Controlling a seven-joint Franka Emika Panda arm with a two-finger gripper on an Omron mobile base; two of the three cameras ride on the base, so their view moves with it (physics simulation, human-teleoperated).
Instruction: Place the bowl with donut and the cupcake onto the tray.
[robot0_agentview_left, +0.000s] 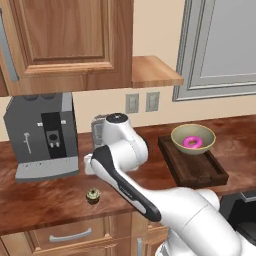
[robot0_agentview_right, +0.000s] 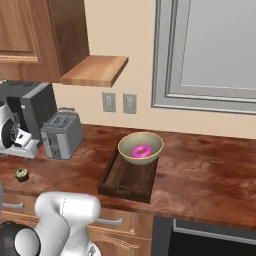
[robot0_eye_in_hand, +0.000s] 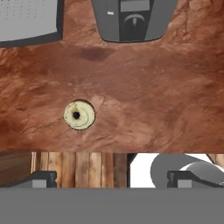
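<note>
Hand view looked straight down on the cupcake (robot0_eye_in_hand: 79, 114), which sat alone near the counter's (robot0_eye_in_hand: 144, 109) front edge, well apart from the tray (robot0_agentview_left: 197, 169). Your gripper (robot0_eye_in_hand: 112, 178) hung above it with its jaws spread wide and nothing in them; the cupcake lay toward one side of the gap, not centred between the fingertips (robot0_eye_in_hand: 41, 178).

If you dropped from there, one finger would likely have clipped the frosting and knocked the small cake over, or nudged it off the front edge. Closing hard on something so small could also have squashed it.

The bowl (robot0_agentview_left: 193, 138) with the donut (robot0_agentview_left: 193, 142) already rested on the tray's back end. The counter was reddish-brown stone, with a coffee machine (robot0_agentview_left: 44, 135) and toaster (robot0_agentview_right: 62, 134) along its back edge, under wooden cabinets (robot0_agentview_left: 65, 42).
</note>
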